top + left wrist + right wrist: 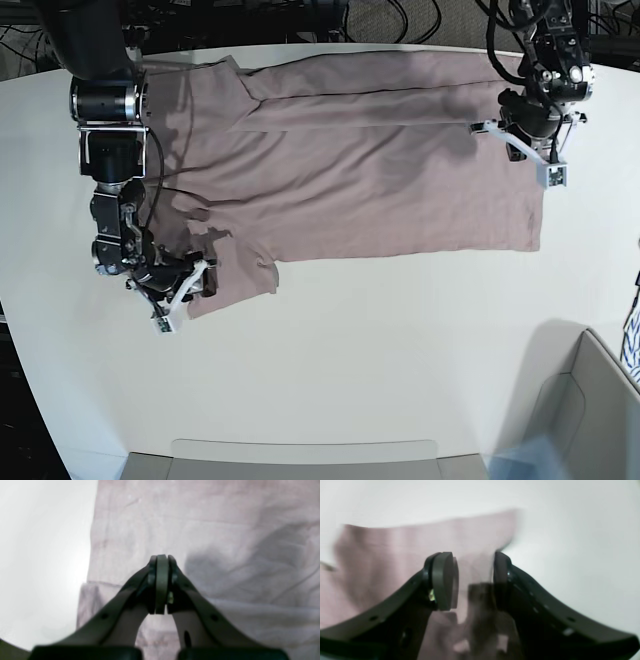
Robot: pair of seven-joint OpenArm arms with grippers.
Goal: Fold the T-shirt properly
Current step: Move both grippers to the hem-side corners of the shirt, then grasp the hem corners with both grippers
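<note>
T-shirt [390, 190] laid L–R lengthwise; collar dir. unclear, pt. hidden by arms. L gripper [162, 558] shut, empty; R gripper [473, 556] half open, nil held.

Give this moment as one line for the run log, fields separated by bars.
left gripper: shut, above T-shirt | right gripper: open, at sleeve | T-shirt: spread on table

The shirt [140, 542] is seen spread on the white table [45, 555], its left side marked by a straight edge. The closed jaws [162, 585] are held above it. The fabric is crossed by creases and, below the jaw tips, by a long seam or fold. A soft shadow is cast on the right part. A dark area is glimpsed at the bottom left corner.
</note>
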